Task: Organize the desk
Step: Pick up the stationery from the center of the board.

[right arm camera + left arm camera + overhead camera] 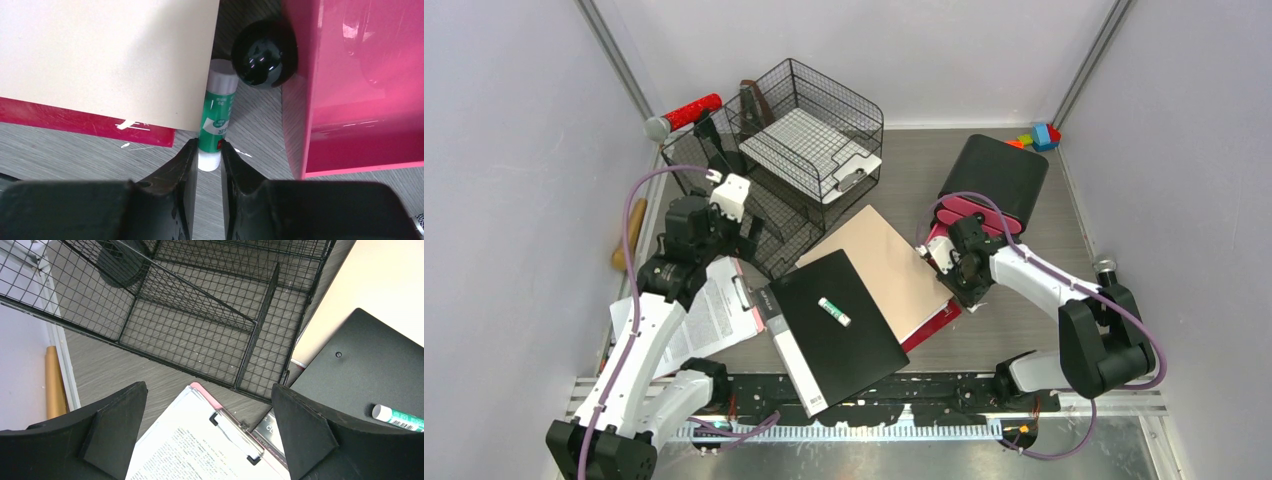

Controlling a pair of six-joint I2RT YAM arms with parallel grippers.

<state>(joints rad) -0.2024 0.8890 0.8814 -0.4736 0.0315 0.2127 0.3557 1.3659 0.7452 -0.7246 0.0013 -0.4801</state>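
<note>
Right pincer (209, 150) clamped on green glue stick (217, 115) beside pink drawer (350, 90).
Next, probably lift it clear for stowing; left pincer (208, 390) gapes empty.

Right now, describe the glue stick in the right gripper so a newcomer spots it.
Find the black drawer unit with pink fronts, right rear on the grey wood-grain desk. At its front, between a pink drawer and the edge of the beige board, a green-and-white glue stick sits in the right gripper. Its twin lies loose on the black folder.
</note>
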